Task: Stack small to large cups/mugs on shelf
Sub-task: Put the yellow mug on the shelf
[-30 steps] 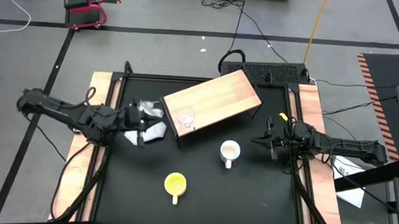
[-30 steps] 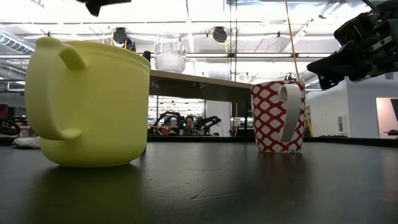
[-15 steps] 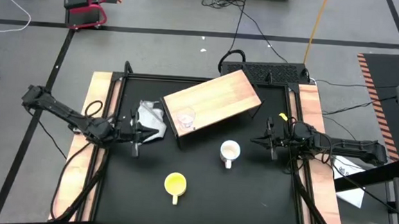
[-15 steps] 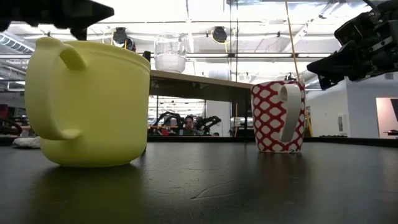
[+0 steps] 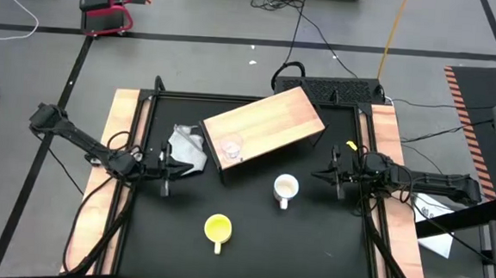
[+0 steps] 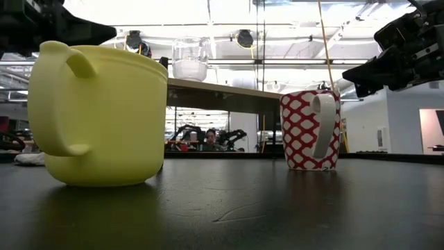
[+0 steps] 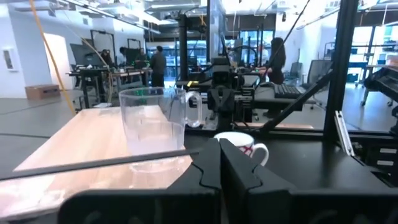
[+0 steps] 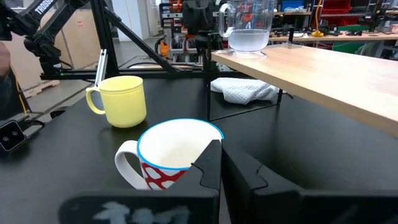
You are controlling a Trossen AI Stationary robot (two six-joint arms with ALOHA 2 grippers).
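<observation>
The clear glass cup point(image 5: 230, 145) stands upright on the near-left end of the wood-topped shelf point(image 5: 266, 123); it also shows in the left wrist view point(image 7: 152, 121). The white mug with the red pattern point(image 5: 285, 189) and the yellow mug point(image 5: 217, 228) stand upright on the black tabletop, in front of the shelf. My left gripper point(image 5: 167, 170) is shut and empty, left of the shelf, pointing at it point(image 7: 221, 152). My right gripper point(image 5: 330, 175) is shut and empty, just right of the white mug point(image 8: 177, 152).
A white-grey cloth point(image 5: 187, 148) lies on the table against the shelf's left end, just beyond my left gripper. The table has wooden side strips point(image 5: 118, 148) along its left and right edges. People stand in the room beyond the table.
My left gripper has drawn back from the cloth toward the table's left and near edges and has gone down. My right arm and the cups have kept still.
</observation>
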